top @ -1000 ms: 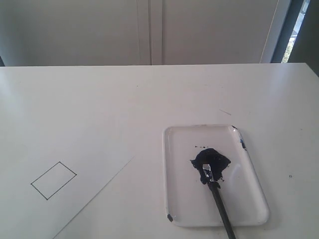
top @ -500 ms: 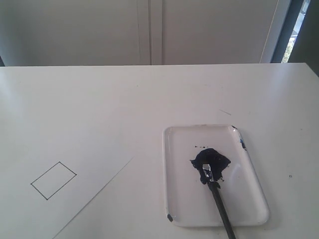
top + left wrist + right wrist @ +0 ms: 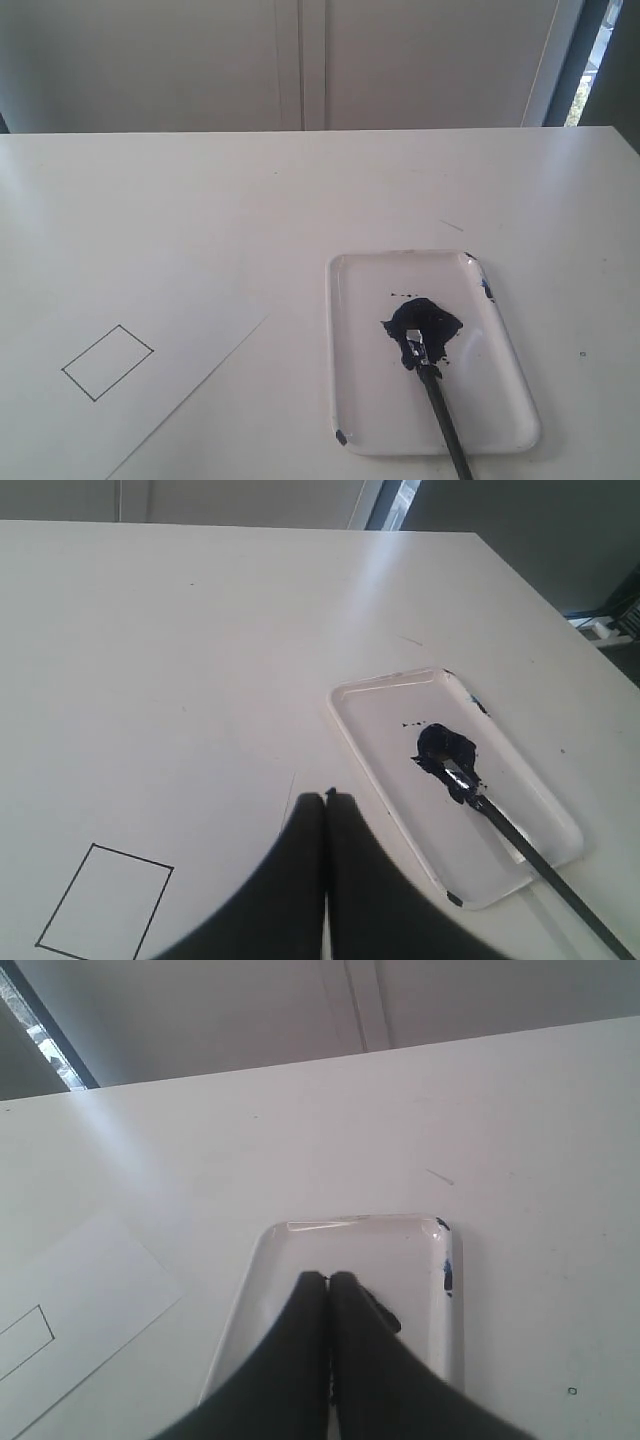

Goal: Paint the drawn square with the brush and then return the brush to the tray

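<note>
**Both clenched, nothing gripped**

At left, the drawn square point(image 3: 107, 362) sits unpainted on the paper sheet point(image 3: 190, 320). Right of it, the brush point(image 3: 436, 400) lies in the tray point(image 3: 500, 390), bristles in blue paint point(image 3: 432, 318). The left pincer point(image 3: 326, 798) and right pincer point(image 3: 329, 1280) are clenched, empty.

The scene is being lit brightly and evenly by soft daylight, which is being admitted through a window strip point(image 3: 604, 55) at the exterior view's far right. The white table point(image 3: 300, 190) is being washed pale, and a light streak is being reflected across it in both wrist views. Faint glare is being thrown off the glossy tray point(image 3: 368, 375). The left gripper point(image 3: 325, 798) and right gripper point(image 3: 328, 1280) are being rendered as dark, soft-edged, slightly unfocused silhouettes.
</note>
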